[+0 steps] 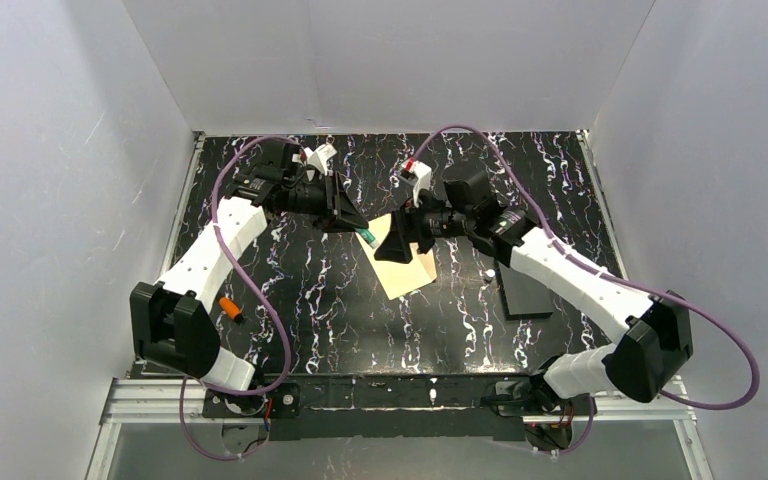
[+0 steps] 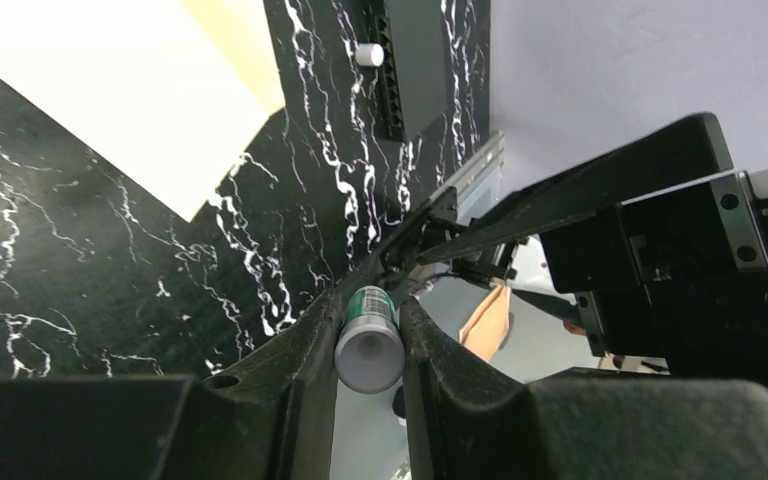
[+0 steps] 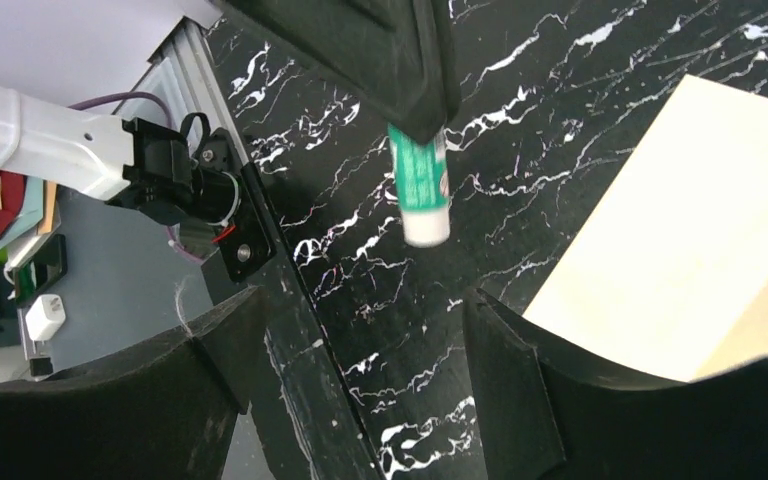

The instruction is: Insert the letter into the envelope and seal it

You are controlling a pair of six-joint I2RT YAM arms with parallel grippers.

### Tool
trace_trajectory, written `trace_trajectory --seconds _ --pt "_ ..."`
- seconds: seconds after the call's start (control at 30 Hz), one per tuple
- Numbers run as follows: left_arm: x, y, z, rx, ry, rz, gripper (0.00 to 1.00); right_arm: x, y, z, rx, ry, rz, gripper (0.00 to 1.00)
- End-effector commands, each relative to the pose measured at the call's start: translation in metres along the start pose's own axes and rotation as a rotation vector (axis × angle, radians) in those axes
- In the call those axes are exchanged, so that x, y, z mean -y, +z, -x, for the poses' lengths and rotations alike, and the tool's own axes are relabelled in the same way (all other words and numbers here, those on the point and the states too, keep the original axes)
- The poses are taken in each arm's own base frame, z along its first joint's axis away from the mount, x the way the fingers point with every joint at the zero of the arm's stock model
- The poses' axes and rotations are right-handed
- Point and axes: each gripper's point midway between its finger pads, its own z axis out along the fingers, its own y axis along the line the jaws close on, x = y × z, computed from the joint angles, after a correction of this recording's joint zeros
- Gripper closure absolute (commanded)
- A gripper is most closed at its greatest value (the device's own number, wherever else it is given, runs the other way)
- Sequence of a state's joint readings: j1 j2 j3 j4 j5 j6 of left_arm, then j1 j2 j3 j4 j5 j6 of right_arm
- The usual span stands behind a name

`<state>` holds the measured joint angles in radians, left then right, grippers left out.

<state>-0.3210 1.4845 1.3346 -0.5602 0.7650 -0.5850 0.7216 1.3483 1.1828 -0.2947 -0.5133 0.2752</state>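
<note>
Left gripper (image 2: 372,300) clamped on green-and-white glue stick (image 3: 420,185), white end toward right gripper (image 3: 360,320). Right jaws stand wide apart, nothing between them. Cream envelope (image 1: 408,275) lies flat at centre of black marbled table (image 1: 340,300), partly under right gripper.

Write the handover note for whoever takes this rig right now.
Left gripper: shut on the glue stick, held well above the table beside the envelope.
Right gripper: open, empty, at the envelope's edge.
Envelope: flat, mid-table. A darker tan strip along one side may be the letter; no loose sheet in view.
Done: apparently the letter is in.
Left: glue the flap and press it shut.
</note>
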Motion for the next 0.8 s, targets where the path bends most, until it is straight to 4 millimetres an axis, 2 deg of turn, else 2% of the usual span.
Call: trace_trajectory --seconds 0.0,0.23,0.37,0.43,0.57,0.63,0.7,0.77 --pt "0.024 -0.012 -0.018 -0.072 -0.012 -0.088 1.0 -0.011 0.011 0.036 0.101 -0.064 0.044 0.21" --pt "0.036 -0.014 -0.028 -0.139 -0.022 -0.17 1.0 -0.019 0.037 0.041 0.078 -0.025 0.089 0.23" --pt "0.035 -0.014 -0.03 -0.157 -0.026 -0.169 1.0 -0.026 0.044 0.047 0.082 -0.012 0.113 0.3" --pt "0.033 -0.013 -0.031 -0.165 -0.029 -0.163 1.0 -0.026 0.046 0.049 0.091 -0.001 0.115 0.42" --pt "0.033 -0.015 -0.029 -0.159 -0.022 -0.143 1.0 -0.024 0.049 0.048 0.097 0.034 0.106 0.75" --pt "0.036 -0.016 -0.025 -0.142 -0.021 -0.134 1.0 -0.022 0.05 0.047 0.096 0.063 0.098 0.85" --pt "0.038 -0.018 -0.02 -0.117 -0.021 -0.117 0.91 -0.02 0.051 0.046 0.107 0.094 0.086 0.9" --pt "0.04 -0.019 -0.011 -0.071 -0.028 -0.097 0.76 -0.019 0.048 0.047 0.138 0.126 0.073 0.94"
